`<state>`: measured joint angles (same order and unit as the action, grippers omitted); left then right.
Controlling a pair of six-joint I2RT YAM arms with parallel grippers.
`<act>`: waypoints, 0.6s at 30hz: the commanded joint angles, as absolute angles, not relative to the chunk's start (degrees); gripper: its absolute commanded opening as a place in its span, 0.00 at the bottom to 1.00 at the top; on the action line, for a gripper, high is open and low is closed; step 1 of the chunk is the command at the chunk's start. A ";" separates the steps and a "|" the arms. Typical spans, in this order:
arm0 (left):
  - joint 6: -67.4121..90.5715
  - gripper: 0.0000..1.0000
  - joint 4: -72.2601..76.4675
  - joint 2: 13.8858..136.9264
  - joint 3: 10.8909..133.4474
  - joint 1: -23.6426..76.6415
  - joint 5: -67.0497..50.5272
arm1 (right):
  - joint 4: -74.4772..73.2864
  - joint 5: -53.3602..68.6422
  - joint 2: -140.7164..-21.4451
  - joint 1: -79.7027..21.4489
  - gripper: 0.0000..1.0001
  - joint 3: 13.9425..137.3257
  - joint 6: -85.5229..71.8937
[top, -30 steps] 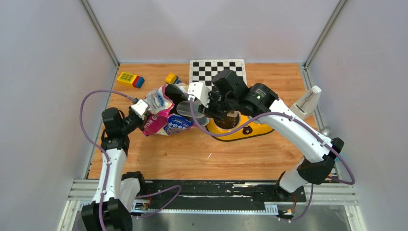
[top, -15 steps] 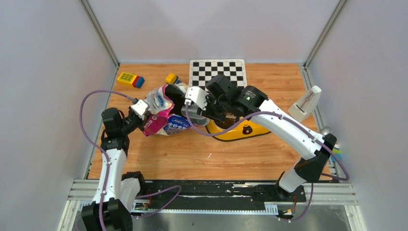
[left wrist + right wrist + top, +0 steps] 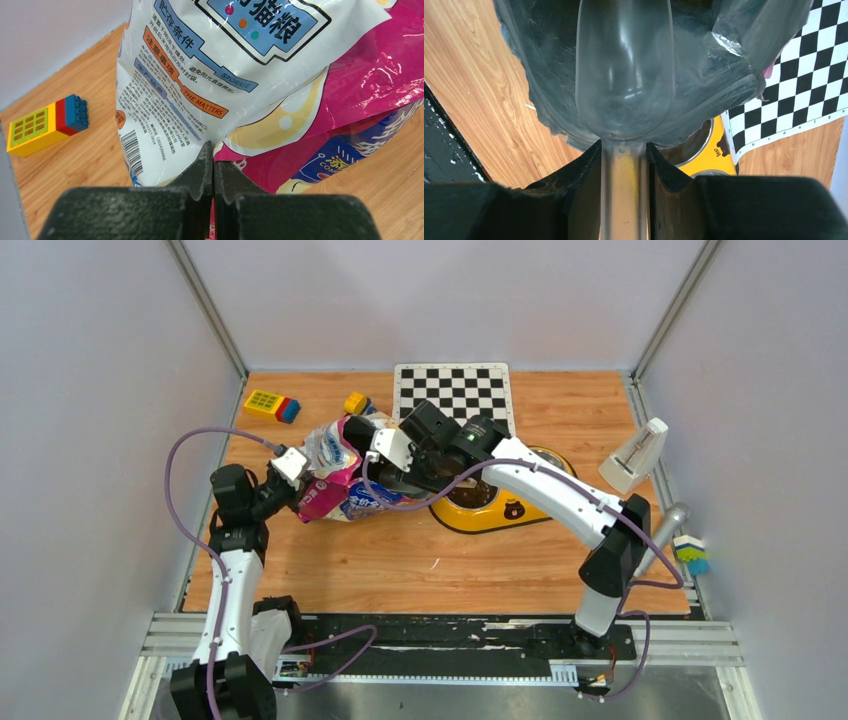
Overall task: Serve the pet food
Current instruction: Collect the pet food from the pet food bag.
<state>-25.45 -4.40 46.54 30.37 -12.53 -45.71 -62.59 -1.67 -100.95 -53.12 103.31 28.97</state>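
Observation:
The glossy pink, purple and blue cat food bag stands open left of centre. My left gripper is shut on its upper edge, and in the left wrist view the jaws pinch the bag's seam. My right gripper is shut on the handle of a clear plastic scoop. The scoop's cup sits inside the bag's silvery mouth and looks empty. The yellow double bowl lies just right of the bag. Dark brown kibble shows in its left steel cup, partly hidden by my right arm.
A checkerboard mat lies at the back. A yellow, red and blue toy block and a small yellow block sit at the back left. A white wedge-shaped object, a grey rod and a coloured block are at the right edge.
My right arm has moved down, lowering the scoop into the bag's mouth. The left gripper and the bag have not moved.

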 commanded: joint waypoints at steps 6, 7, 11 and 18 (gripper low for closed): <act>-25.14 0.00 -5.99 45.88 30.46 -13.36 -46.47 | -63.87 -1.83 -104.92 -52.22 0.00 109.45 26.65; -25.14 0.00 -6.03 45.88 30.49 -13.36 -46.53 | -64.01 -1.60 -105.21 -52.23 0.00 109.61 26.63; -25.06 0.00 -5.96 45.96 30.50 -13.44 -46.58 | -64.86 -0.97 -107.15 -52.23 0.00 111.03 26.23; -25.04 0.00 -6.02 46.05 30.67 -13.60 -46.82 | -66.12 -0.97 -111.08 -52.21 0.00 113.43 26.13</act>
